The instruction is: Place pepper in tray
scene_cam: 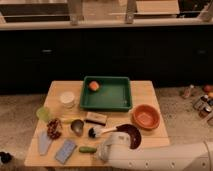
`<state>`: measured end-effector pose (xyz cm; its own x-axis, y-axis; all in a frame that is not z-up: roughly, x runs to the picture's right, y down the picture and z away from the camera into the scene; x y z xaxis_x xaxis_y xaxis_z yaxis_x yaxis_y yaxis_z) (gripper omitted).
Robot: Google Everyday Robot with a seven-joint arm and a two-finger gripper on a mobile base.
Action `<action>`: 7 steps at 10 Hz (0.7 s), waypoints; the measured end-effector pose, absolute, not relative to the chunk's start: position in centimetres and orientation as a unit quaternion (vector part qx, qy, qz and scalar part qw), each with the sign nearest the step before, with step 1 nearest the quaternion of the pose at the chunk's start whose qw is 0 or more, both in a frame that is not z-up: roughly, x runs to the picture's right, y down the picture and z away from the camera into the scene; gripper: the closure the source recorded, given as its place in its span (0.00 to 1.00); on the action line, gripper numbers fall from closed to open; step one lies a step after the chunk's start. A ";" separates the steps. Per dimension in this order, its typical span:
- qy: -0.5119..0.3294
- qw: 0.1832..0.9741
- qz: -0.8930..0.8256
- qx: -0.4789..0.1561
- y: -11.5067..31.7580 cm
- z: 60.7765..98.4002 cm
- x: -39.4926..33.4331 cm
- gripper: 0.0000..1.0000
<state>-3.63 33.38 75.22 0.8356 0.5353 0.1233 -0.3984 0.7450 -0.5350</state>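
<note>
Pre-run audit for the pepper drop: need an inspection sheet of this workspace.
Surface: wooden table, items spread across it.
Job's things: pepper lies on the table near the front edge, outside the tray; the tray holds one orange item.
Clutter: orange bowl, pale green cup, white cup, brush, blue sponge.
Grippers: gripper low, just picture-right of the pepper.
Cables: nothing seen.
Surroundings: dark cabinets behind; bottles on the floor.

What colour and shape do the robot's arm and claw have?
The arm is a thick, rounded tube, pale grey-white, with no visible cables or markings. Its claw, at the near edge of the table beside the pepper, looks the same pale colour.
</note>
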 end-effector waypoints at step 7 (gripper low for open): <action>-0.154 0.925 0.235 -0.256 31.6 73.8 -3.0 1.00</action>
<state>-3.02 31.62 73.75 0.8423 0.5131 0.1651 -0.3553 0.7588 -0.5459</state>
